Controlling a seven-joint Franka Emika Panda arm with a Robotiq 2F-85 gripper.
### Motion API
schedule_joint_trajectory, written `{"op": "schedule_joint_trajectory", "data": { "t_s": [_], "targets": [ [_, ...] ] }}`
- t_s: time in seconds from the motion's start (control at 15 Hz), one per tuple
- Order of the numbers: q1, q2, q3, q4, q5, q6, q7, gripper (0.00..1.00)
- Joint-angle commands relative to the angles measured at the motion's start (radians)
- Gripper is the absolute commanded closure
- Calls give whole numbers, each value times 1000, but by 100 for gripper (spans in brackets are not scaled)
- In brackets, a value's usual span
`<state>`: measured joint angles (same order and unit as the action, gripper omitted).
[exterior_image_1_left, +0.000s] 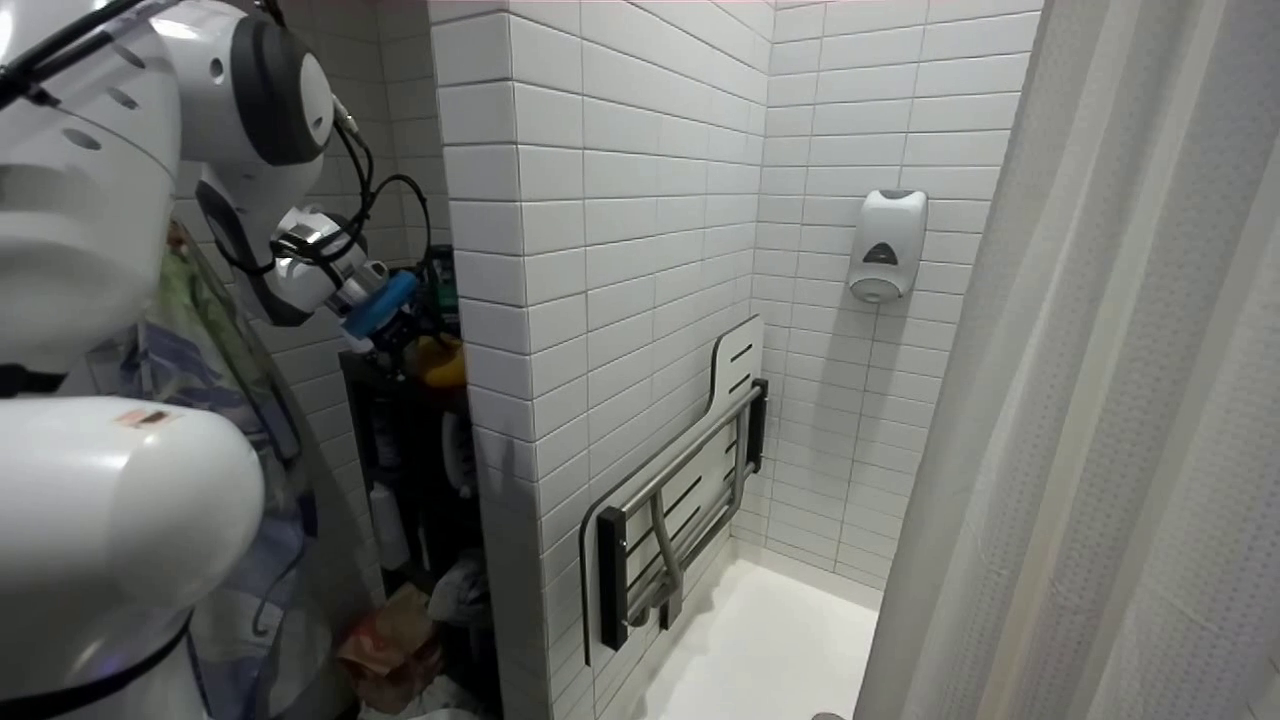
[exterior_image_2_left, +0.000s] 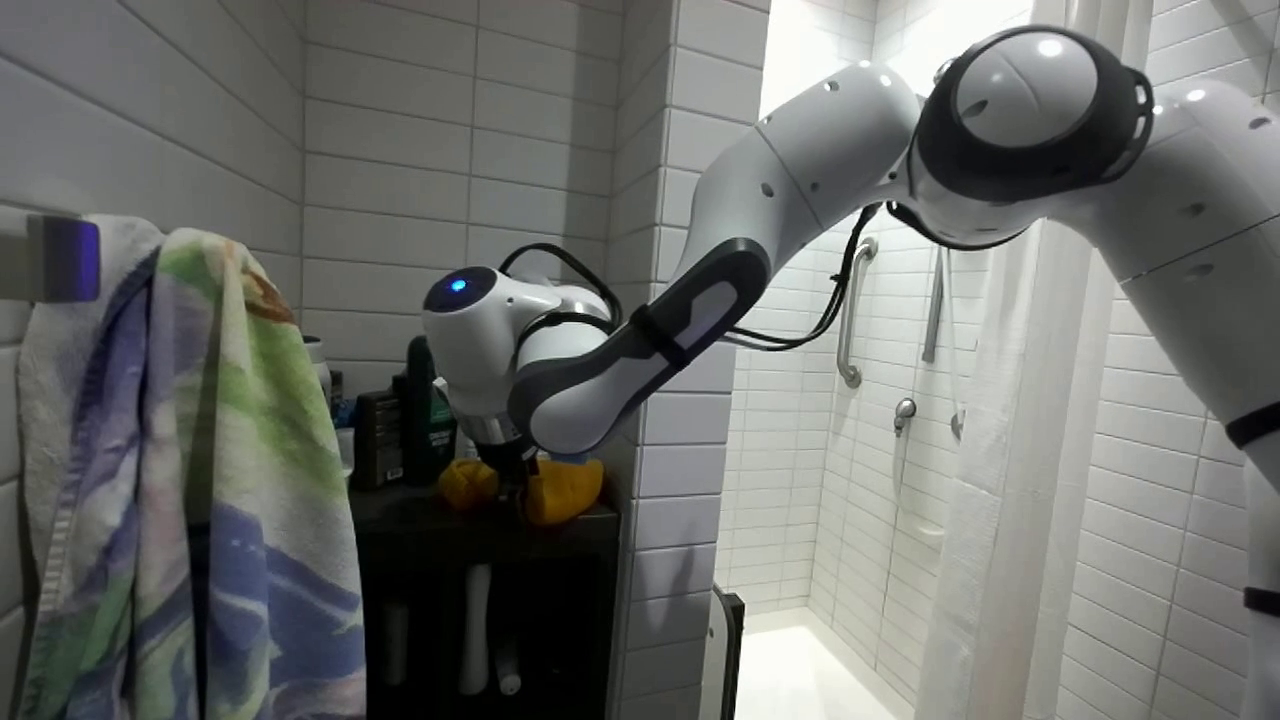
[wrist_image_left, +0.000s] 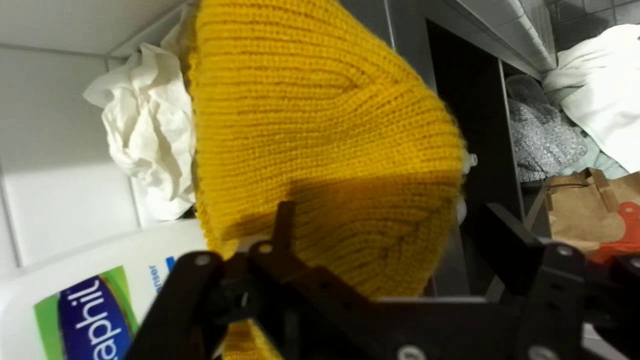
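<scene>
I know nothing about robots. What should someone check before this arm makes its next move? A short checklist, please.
1. Gripper open: ok, its jaws stand wide apart.
2. Yellow knitted item lined up: ok, in the wrist view it shows between the fingers.
3. All of it between them: not ok, part shows past one finger.
4. White bottle clear of the gripper: cannot tell, they overlap in the wrist view.
5. Crumpled white material free of the yellow knitted item: cannot tell, they meet in the picture but contact is unclear.
6. Hanging towel clear of the gripper: ok, apart in an exterior view.
</scene>
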<state>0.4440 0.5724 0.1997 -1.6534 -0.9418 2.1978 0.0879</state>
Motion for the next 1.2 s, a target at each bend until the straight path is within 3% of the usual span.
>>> {"op": "schedule_joint_trajectory", "data": {
  "t_s": [0.0, 0.53, 1.13],
  "targets": [
    [13, 16, -11, 35, -15, -7, 17, 39],
    [6, 6, -3, 37, 8, -10, 8, 99],
    [-9, -59, -3, 2, 16, 5, 49, 99]
  ]
}}
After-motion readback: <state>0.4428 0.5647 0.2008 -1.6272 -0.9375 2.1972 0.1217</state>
